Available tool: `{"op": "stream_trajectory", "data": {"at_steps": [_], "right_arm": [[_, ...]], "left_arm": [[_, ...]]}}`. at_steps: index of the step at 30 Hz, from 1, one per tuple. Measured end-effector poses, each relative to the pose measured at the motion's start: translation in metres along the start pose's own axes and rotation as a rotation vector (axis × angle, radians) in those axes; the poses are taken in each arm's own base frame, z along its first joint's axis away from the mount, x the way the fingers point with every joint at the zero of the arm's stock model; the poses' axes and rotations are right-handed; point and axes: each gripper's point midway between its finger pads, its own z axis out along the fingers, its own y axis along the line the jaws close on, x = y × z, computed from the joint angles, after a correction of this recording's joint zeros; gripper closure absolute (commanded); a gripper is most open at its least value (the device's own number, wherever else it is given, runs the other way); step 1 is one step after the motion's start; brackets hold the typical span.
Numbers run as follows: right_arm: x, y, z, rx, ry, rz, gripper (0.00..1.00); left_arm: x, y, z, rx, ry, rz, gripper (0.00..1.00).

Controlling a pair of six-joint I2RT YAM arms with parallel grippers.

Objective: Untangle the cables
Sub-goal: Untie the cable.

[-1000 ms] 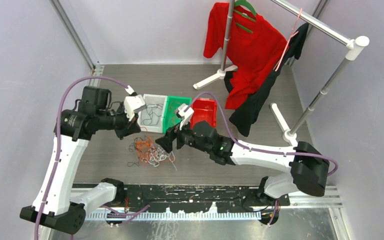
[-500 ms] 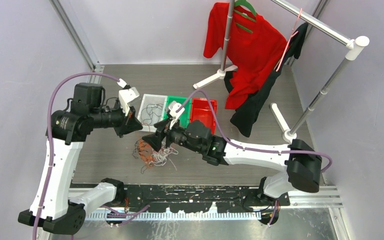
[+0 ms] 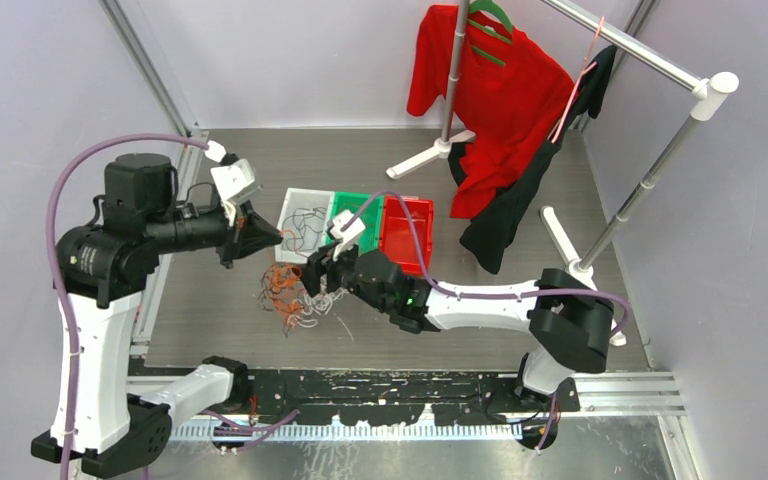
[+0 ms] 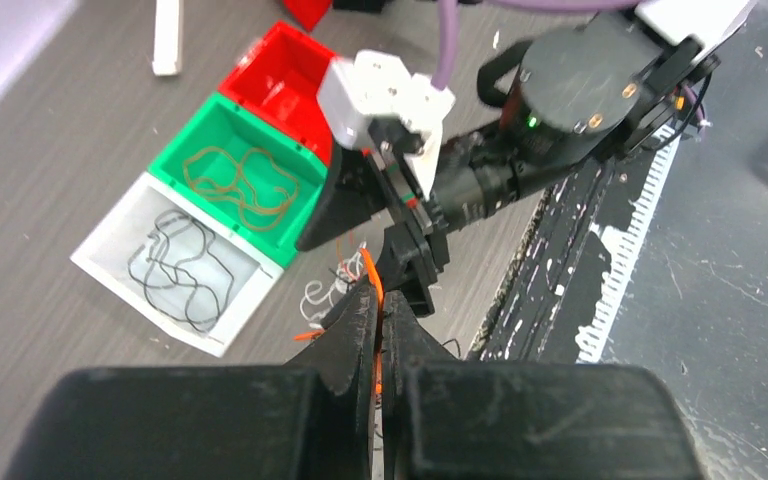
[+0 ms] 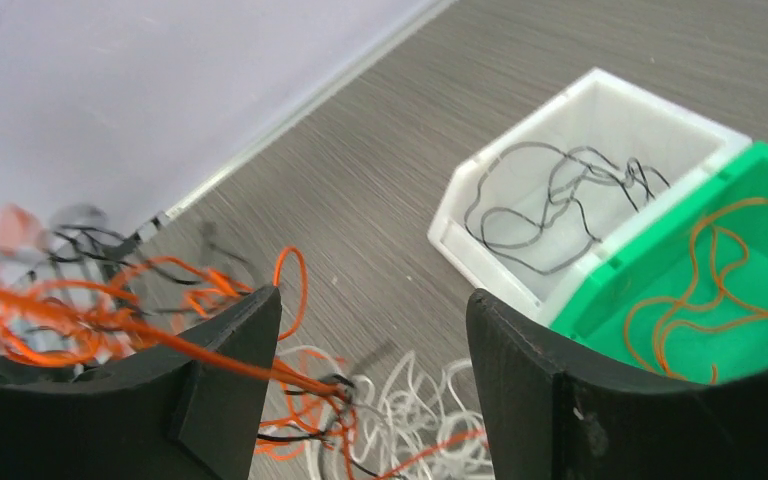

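1. Left claw [image 3: 260, 238] has risen since a second ago; right claw [image 3: 318, 280] has slid left over the cables [image 3: 295, 302].
2. Left claw pinched tight on an orange cable [image 4: 371, 272].
3. Right claw jaws wide apart, loose strands between them.
4. Cables tangled on worktop [image 3: 210, 300], near side of white bin [image 3: 298, 228].

left gripper [image 3: 273, 238] raised, toward tabletop's left edge, jaws clamped on orange cable [image 4: 370, 272] | right gripper [image 3: 312, 278] low, mid-tabletop, jaws apart
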Motion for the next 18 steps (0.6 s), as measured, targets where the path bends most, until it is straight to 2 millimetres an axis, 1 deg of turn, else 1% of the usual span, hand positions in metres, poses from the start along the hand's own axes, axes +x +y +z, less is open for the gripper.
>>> {"op": "stream_trajectory", "data": {"at_steps": [2, 5, 10, 13, 18], "right_arm": [[0.013, -0.007, -0.002, 0.023, 0.014, 0.002, 0.27], [0.038, -0.020, -0.009, 0.061, 0.048, 0.004, 0.27], [0.083, -0.044, -0.026, 0.129, 0.116, 0.009, 0.28], [0.102, -0.052, -0.038, 0.156, 0.142, 0.012, 0.28], [0.124, -0.057, -0.052, 0.181, 0.164, 0.013, 0.28]], "left_arm": [[-0.012, -0.002, -0.005, -0.003, -0.031, 0.020, 1.00], [-0.024, -0.005, -0.011, -0.010, -0.065, 0.038, 1.00], [-0.042, -0.008, -0.021, -0.028, -0.117, 0.081, 1.00], [-0.051, -0.008, -0.026, -0.042, -0.143, 0.104, 1.00], [-0.066, -0.002, -0.033, -0.098, -0.196, 0.142, 1.00]]}}
